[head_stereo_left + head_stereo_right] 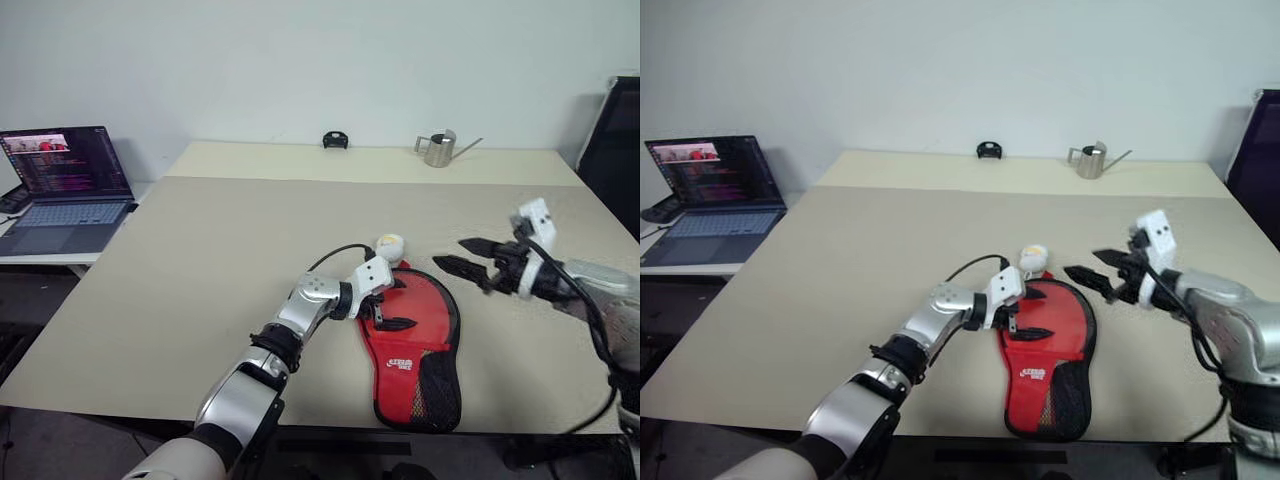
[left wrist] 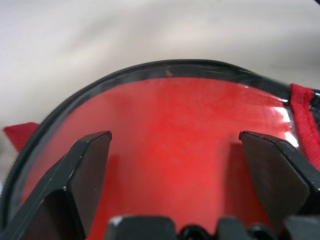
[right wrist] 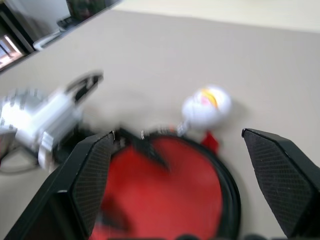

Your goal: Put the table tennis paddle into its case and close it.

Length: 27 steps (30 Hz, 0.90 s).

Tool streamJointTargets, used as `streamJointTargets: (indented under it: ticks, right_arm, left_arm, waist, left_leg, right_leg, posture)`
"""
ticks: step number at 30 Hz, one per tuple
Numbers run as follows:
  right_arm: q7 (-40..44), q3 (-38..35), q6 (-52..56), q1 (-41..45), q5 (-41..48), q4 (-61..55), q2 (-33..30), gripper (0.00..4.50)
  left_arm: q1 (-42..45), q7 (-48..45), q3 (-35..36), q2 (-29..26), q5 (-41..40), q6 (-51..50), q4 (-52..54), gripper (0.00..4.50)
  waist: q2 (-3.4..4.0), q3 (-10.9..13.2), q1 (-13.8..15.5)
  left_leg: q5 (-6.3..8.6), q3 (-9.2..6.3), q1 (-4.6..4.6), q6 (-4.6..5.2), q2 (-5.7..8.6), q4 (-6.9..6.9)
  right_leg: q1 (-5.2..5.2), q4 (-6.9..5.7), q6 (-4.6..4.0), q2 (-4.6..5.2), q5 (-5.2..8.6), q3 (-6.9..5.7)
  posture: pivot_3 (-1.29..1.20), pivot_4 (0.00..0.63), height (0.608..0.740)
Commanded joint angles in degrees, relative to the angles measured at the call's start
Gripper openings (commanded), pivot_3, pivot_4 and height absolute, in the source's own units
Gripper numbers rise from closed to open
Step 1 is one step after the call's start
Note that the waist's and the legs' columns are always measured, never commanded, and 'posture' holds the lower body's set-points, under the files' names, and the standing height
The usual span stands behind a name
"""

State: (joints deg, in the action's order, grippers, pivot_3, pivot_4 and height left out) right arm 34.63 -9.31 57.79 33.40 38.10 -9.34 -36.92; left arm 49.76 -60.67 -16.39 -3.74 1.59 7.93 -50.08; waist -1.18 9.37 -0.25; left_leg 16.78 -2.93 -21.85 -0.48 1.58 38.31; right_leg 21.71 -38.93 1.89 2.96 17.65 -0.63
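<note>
both grippers spread, red case (image 1: 415, 345) on table (image 1: 200, 260)

The case (image 1: 413, 352) is red with black edging, a white logo and a black mesh pocket. Beside it the ball (image 1: 388, 245) is white (with a yellow-orange mark), on a beige table (image 1: 200, 260).

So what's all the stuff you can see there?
case: one, red with black edging and mesh, near edge of the table, zipped round with no bat showing
ball: one, white, at the case's far end
table: one, beige
watering can: one, silver, far side of table
small object: one, black, far side, too small to tell
laptop: one, dark, screen on, on a side desk to the left
left end effector: open, over the case
right end effector: open, above the table right of the case
</note>
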Motion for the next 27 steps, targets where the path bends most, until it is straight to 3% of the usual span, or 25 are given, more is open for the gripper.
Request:
streamJointTargets:
  ticks: [1, 10, 20, 27]
  right_arm:
    - [-2.27, 2.77, -2.38, 6.12, -3.64, 7.06, 3.18, 4.5]
    - [-3.21, 8.2, -11.74, 18.44, -13.21, 28.52, 12.39, 4.5]
    - [-4.12, 9.4, -32.52, 31.46, -24.26, 62.83, 20.65, 4.5]
    - [-5.22, 9.42, -40.61, 34.65, -28.31, 73.84, 23.4, 4.5]
  left_arm:
    - [-1.25, 0.04, -0.56, 0.37, 0.64, 0.02, 0.42, 4.45]
    - [-2.25, 0.45, -0.49, 0.03, 0.6, -0.57, 2.08, 4.45]
    - [-3.55, 1.29, -0.71, -0.27, 0.55, -1.85, 4.44, 4.45]
    - [-4.53, 1.67, -0.8, -0.77, 0.66, -2.88, 6.48, 4.45]
  waist:
    - [0.0, 0.0, 0.02]
    - [0.05, -0.03, -0.05]
    - [0.09, -0.05, -0.85]
    - [0.11, -0.06, -1.36]
  left_leg:
    - [0.0, 0.0, -0.04, 0.0, 0.0, 0.0]
    - [-0.02, 0.04, -0.11, -0.04, 0.01, 0.11]
    - [-0.12, 0.09, -0.1, -0.22, 0.01, 0.16]
    - [-0.14, 0.09, -0.12, -0.25, 0.02, 0.15]
  right_leg:
    - [0.01, 0.01, 0.0, 0.01, 0.0, 0.0]
    - [0.08, 0.0, -0.01, 0.03, 0.0, 0.01]
    - [0.09, -0.06, -0.01, 0.06, -0.01, 0.05]
    - [0.1, -0.06, -0.01, 0.08, -0.01, 0.06]
  posture:
    - [0.0, 0.15, 0.74]
    - [0.0, 0.15, 0.74]
    - [0.0, 0.15, 0.74]
    - [0.0, 0.15, 0.74]
